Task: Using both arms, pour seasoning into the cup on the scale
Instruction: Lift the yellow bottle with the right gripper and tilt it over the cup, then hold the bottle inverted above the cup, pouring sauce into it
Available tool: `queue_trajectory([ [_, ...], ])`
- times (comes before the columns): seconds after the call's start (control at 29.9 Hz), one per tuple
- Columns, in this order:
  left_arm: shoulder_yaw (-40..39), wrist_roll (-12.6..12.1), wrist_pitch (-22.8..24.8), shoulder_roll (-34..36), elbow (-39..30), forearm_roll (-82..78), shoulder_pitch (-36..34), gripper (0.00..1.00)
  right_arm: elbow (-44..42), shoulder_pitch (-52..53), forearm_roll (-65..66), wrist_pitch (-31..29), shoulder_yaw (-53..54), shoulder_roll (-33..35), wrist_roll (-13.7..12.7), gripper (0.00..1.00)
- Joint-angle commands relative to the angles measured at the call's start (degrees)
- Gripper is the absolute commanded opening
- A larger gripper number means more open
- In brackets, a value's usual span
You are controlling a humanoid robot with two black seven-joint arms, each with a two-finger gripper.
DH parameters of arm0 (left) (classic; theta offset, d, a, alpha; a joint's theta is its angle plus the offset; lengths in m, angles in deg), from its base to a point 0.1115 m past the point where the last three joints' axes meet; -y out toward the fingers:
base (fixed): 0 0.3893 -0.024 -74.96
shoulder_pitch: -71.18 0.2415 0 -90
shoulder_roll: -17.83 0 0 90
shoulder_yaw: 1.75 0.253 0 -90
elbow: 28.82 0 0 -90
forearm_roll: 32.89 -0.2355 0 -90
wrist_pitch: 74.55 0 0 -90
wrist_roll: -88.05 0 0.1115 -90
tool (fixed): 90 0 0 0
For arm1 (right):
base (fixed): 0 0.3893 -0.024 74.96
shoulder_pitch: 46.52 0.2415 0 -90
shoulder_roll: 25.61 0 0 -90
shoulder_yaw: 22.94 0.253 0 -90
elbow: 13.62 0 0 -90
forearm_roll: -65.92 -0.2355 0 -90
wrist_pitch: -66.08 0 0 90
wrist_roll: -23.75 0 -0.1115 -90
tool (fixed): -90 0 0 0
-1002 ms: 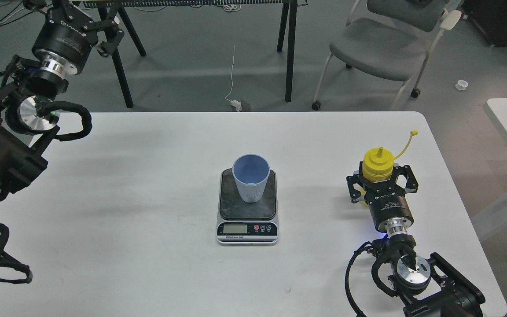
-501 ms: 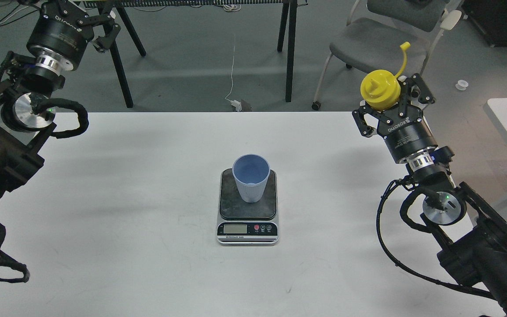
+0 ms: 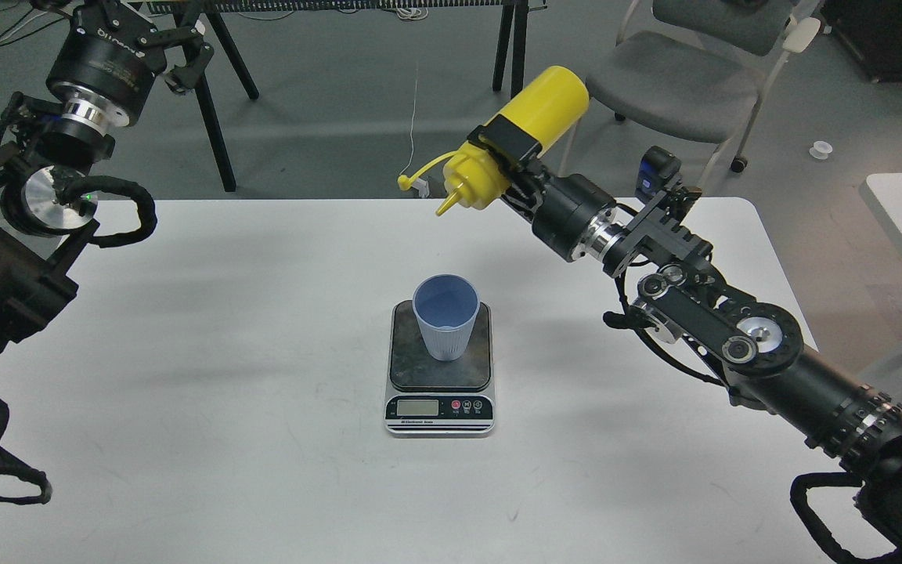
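On our table (image 3: 185, 470) the scale (image 3: 441, 368) lies midway between the left and right edges, the cup (image 3: 445, 315) upright on its plate. The seasoning bottle (image 3: 510, 141) hangs tilted above the far edge, behind the cup, nozzle lowest.

1. The seasoning (image 3: 525, 133): a tall yellow squeeze bottle held in the air at about 1 o'clock from the cup, tilted steeply with its pointed nozzle aimed down-left; its thin cap strap sticks out toward 9 o'clock.
2. The cup (image 3: 445, 315): a light blue ribbed tumbler, upright, mouth open, standing on the scale.
3. The scale (image 3: 440, 392): flat, with a dark plate and a silver front, display toward 6 o'clock.
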Motion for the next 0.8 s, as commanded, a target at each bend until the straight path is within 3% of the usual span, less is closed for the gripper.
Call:
queue_trajectory([
  [0.0,0.0,0.1,0.0,0.0,0.0,0.1,0.0,0.99,-2.6,5.3,7.0,2.5,-6.8,0.0,0.2,0.44],
  [0.1,0.0,0.4,0.0,0.3,-0.1,0.2,0.1,0.99,-5.5,9.7,11.2,2.6,-11.1,0.4,1.7,0.43],
  [0.23,0.0,2.9,0.0,0.3,-0.1,0.3,0.1,0.99,-6.5,14.3,14.3,3.5,-17.5,0.8,1.9,0.41],
  [0.47,0.1,3.0,0.0,0.1,-0.1,0.3,0.7,0.99,-6.6,17.2,20.7,4.9,-25.5,0.9,1.9,0.41],
  [0.77,0.0,3.1,0.0,-0.2,0.0,0.3,1.3,0.99,-10.5,16.5,23.0,8.4,-27.7,0.6,3.0,0.41],
])
